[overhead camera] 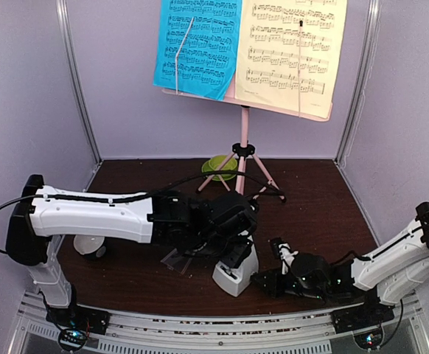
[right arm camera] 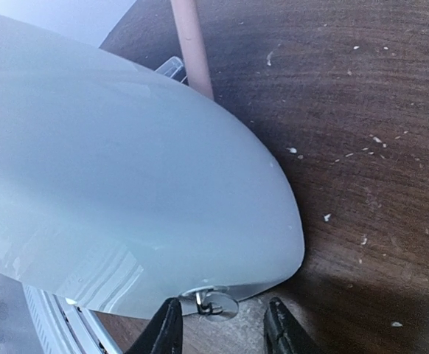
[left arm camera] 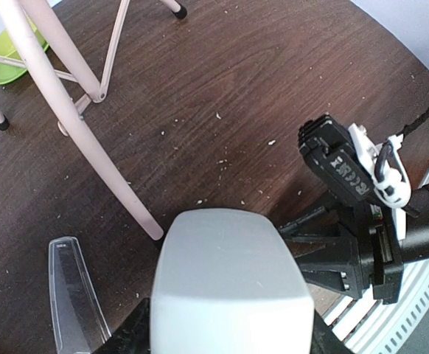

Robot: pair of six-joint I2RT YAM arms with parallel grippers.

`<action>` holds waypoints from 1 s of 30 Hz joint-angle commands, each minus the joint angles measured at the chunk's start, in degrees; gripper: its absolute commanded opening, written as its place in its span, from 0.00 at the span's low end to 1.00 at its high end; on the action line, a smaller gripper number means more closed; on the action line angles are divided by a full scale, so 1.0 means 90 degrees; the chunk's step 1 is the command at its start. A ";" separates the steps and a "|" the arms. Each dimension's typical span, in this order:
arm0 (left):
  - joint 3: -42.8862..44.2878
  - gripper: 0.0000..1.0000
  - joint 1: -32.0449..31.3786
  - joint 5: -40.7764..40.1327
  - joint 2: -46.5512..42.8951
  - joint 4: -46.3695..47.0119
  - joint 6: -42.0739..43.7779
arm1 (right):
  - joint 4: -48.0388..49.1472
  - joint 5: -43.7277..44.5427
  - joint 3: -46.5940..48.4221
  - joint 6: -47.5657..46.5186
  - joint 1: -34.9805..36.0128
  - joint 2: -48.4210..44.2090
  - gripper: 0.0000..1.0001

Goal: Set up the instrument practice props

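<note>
Fingers of the left gripper [overhead camera: 238, 257] straddle the white metronome [overhead camera: 235, 276] from above. In the left wrist view they appear pressed on its two opposite sides, a clamp that holds the body upright and stops it sliding. The metronome stands at the middle of the near edge of the desk [overhead camera: 318, 199]. Its clear cover [left arm camera: 71, 295] lies flat on the wood just to its left, so the cover is not yet fitted. The right gripper [right arm camera: 223, 310] is set low at the metronome's right side with its fingers apart. A small metal fitting [right arm camera: 207, 304] at the bottom rim sits between them, untouched. This placement suggests the right arm is lined up to work that fitting while the left arm braces the body. The pink music stand [overhead camera: 242, 147] stands at the middle of the far edge. The blue sheet [overhead camera: 196, 44] and pale-yellow sheet [overhead camera: 292, 51] rest side by side on it, so that part appears complete. The green cup and saucer [overhead camera: 220, 166] sit behind the stand's legs, and a small bowl [overhead camera: 89, 245] sits toward the near left corner, both apart from the work.
</note>
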 commanded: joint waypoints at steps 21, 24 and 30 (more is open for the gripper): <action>-0.1071 0.00 -0.0005 0.0068 -0.1229 0.2132 0.0484 | 0.2450 -0.0374 -0.0535 0.0600 -0.0100 0.0257 0.09; -0.1083 0.00 0.0001 -0.0105 -0.1258 0.2100 0.0493 | 0.2331 -0.0353 -0.0573 0.0606 -0.0113 0.0040 0.02; -0.0955 0.00 0.0001 -0.0359 -0.1293 0.1989 0.0649 | 0.1484 -0.0277 -0.0437 0.0256 -0.0111 -0.0686 0.02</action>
